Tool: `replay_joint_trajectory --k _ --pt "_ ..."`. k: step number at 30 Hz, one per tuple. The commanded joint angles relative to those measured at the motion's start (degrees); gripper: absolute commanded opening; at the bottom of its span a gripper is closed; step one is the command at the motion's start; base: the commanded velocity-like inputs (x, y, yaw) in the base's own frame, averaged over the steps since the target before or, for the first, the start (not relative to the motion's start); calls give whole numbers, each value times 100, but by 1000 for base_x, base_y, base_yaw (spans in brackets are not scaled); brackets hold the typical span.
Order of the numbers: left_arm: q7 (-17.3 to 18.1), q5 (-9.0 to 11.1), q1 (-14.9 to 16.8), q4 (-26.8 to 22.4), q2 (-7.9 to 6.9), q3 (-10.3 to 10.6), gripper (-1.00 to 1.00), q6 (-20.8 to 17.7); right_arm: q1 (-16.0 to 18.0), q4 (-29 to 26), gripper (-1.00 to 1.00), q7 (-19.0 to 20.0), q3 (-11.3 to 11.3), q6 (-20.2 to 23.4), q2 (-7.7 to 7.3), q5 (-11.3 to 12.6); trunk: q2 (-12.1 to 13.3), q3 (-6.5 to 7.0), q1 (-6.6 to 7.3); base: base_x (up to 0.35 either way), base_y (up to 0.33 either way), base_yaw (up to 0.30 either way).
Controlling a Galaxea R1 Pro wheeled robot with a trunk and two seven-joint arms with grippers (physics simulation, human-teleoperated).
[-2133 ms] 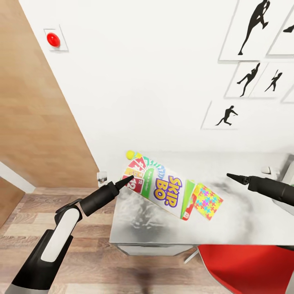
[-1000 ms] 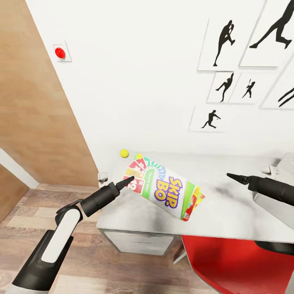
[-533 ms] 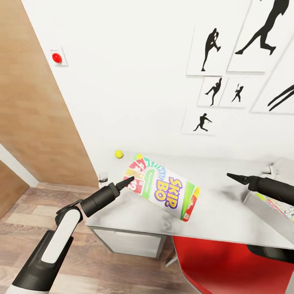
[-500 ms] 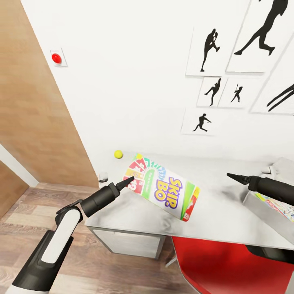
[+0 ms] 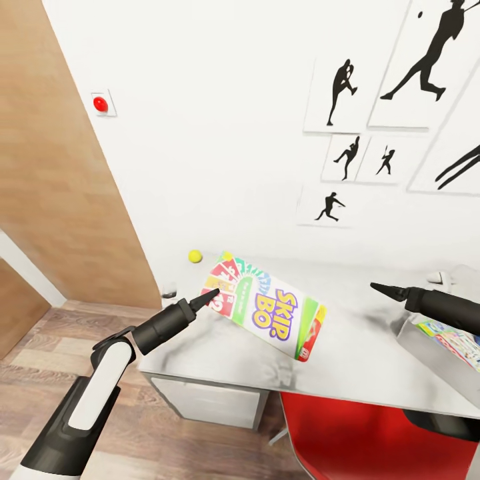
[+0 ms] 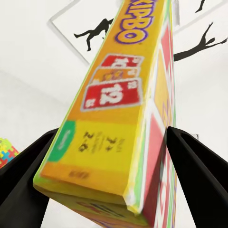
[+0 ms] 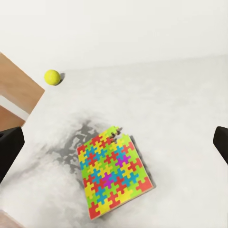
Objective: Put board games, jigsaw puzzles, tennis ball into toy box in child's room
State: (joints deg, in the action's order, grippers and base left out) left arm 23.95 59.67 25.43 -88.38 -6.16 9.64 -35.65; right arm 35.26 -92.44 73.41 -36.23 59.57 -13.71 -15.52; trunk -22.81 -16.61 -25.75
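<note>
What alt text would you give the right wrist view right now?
A colourful jigsaw puzzle lies flat on the grey table, with a yellow tennis ball resting apart from it near the table's far edge by the white wall. The right end effector's dark fingertips frame the scene at both sides, spread wide and holding nothing.

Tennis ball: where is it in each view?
Head view: tennis ball at the table's far left corner, by the wall.
Right wrist view: tennis ball on the table, apart from the jigsaw puzzle.
Left wrist view: Skip-Bo box in the left tool.
Shared landmark: the table.
</note>
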Motion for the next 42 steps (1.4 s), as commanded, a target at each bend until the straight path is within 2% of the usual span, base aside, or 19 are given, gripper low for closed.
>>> replay_joint_trajectory --k 1,9,28,35,40,42 --pt "-14 36 6 0 -2 3 -100 -30 7 -4 100 59 -7 43 0 -57 -11 -1 -4 1 -3 94" --pt "-14 40 6 4 0 4 -100 -29 7 -3 100 59 -9 43 0 -57 -11 53 -4 -6 -21 102" --pt "-15 69 -1 6 7 7 -100 -7 -4 -2 100 61 33 43 43 -48 -11 67 -4 -60 -152 14" --pt "-3 83 -122 37 131 -4 -100 311 -43 2 100 210 124 43 87 35 -11 67 -4 -6 -16 0" --pt "1 77 -208 52 208 -6 -100 717 -86 18 100 487 395 43 136 84 -11 67 -4 -2 -5 0" --pt "7 80 -215 53 214 -6 -100 767 -95 19 100 509 429 43 142 88 -11 67 -4 -1 -2 0"
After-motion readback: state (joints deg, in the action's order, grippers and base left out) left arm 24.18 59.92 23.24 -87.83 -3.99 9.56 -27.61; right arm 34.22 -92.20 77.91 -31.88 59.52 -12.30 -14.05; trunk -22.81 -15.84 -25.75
